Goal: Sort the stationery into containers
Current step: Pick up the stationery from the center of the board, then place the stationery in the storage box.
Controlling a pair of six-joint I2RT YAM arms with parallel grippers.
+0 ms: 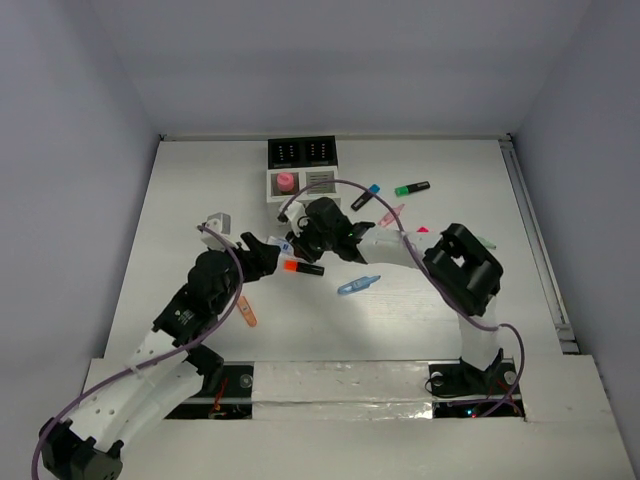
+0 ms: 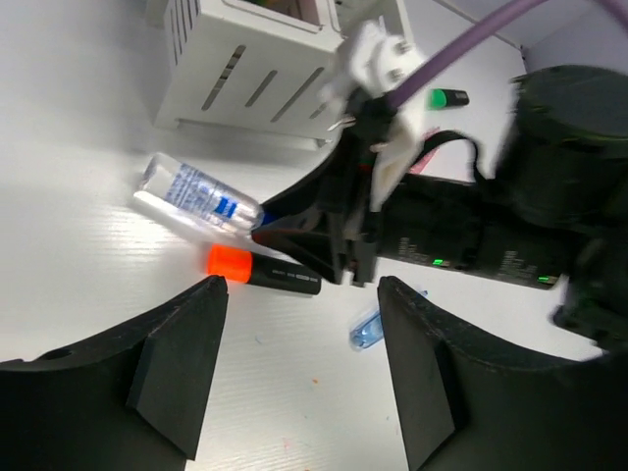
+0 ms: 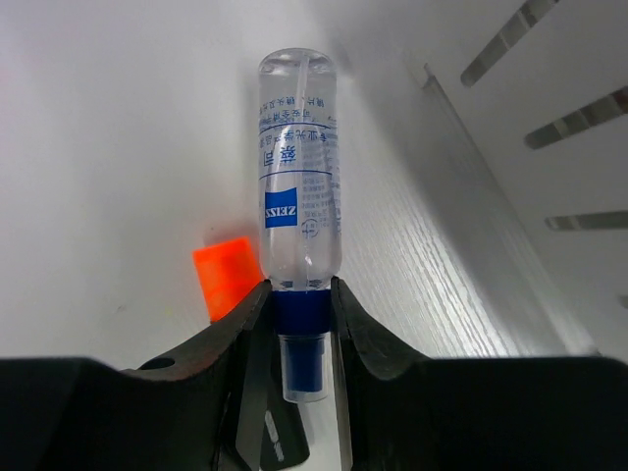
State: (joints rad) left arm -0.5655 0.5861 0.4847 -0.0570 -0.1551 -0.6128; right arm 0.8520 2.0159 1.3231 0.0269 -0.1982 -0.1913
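My right gripper [image 3: 301,319] is shut on the blue collar of a small clear spray bottle [image 3: 299,196], held low over the table beside a white slotted cup [image 3: 549,147]. In the top view this gripper [image 1: 288,242] is just in front of the block of cups [image 1: 302,168]. An orange-capped black highlighter [image 1: 302,267] lies under it, and it also shows in the left wrist view [image 2: 263,272]. My left gripper [image 2: 299,383] is open and empty, just left of that highlighter. A pastel blue pen [image 1: 358,285] lies to the right.
A pink item [image 1: 286,181] stands in the left white cup. A blue-capped highlighter [image 1: 366,196], a green-capped highlighter [image 1: 412,188] and a pink pen [image 1: 390,215] lie right of the cups. An orange pen [image 1: 247,312] lies by my left arm.
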